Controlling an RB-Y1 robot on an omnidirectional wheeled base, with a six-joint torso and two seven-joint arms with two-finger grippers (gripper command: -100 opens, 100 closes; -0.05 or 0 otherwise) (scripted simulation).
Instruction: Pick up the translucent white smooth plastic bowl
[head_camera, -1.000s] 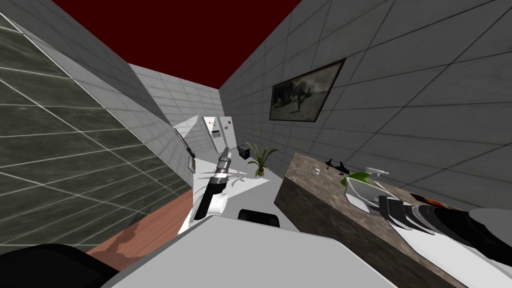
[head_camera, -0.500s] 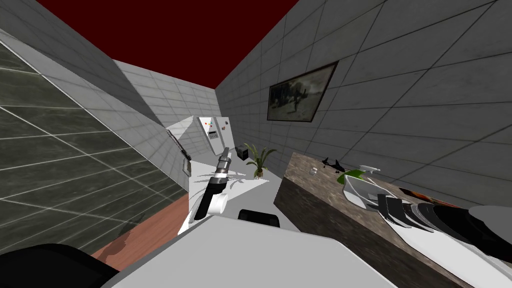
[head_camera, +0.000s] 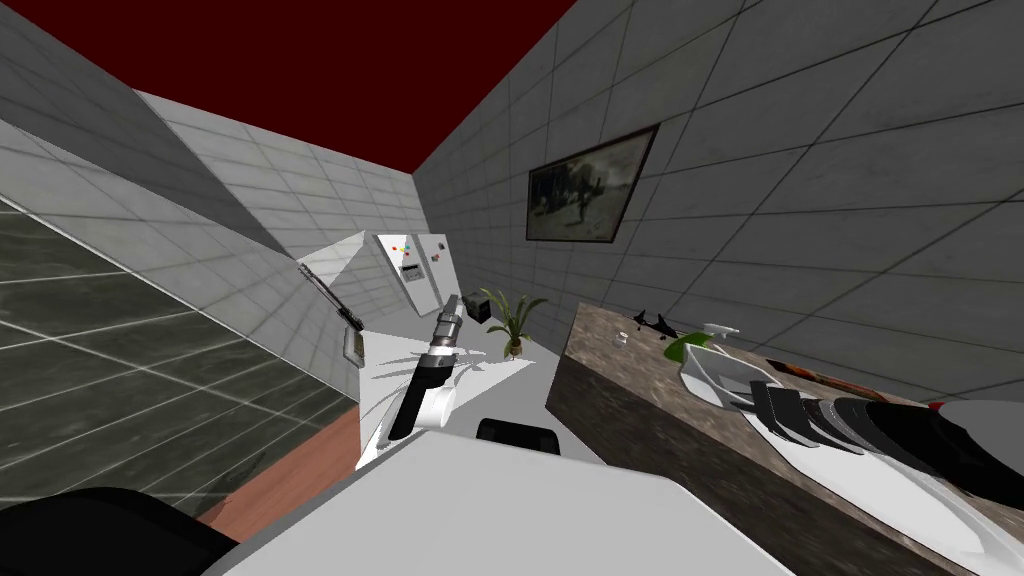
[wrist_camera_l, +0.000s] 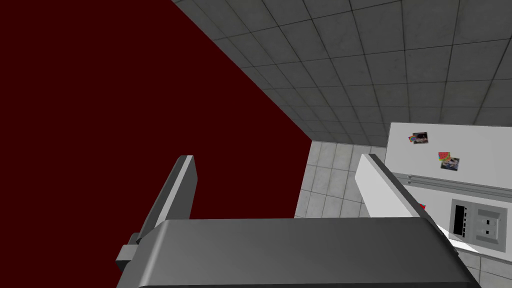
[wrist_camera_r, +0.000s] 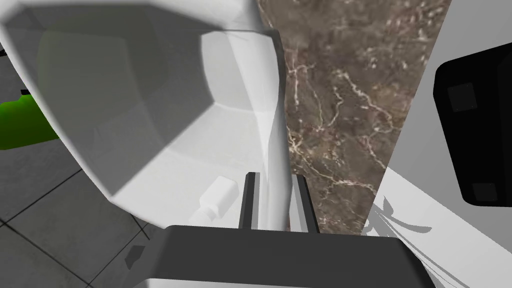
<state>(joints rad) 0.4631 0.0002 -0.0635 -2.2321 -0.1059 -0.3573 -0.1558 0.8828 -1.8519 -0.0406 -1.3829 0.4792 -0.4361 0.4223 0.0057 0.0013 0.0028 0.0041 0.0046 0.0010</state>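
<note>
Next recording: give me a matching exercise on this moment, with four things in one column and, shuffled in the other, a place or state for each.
Things:
1. white smooth bowl
2. left end effector
3. green spray bottle
4. leafy green potted plant

Places or states:
A. open, holding nothing
B. beyond the far end of the brown marbled counter
C. rim clamped by the right end effector
D. right behind the bowl, on the wall side

Pairs: 1-C, 2-A, 3-D, 4-B.
</note>
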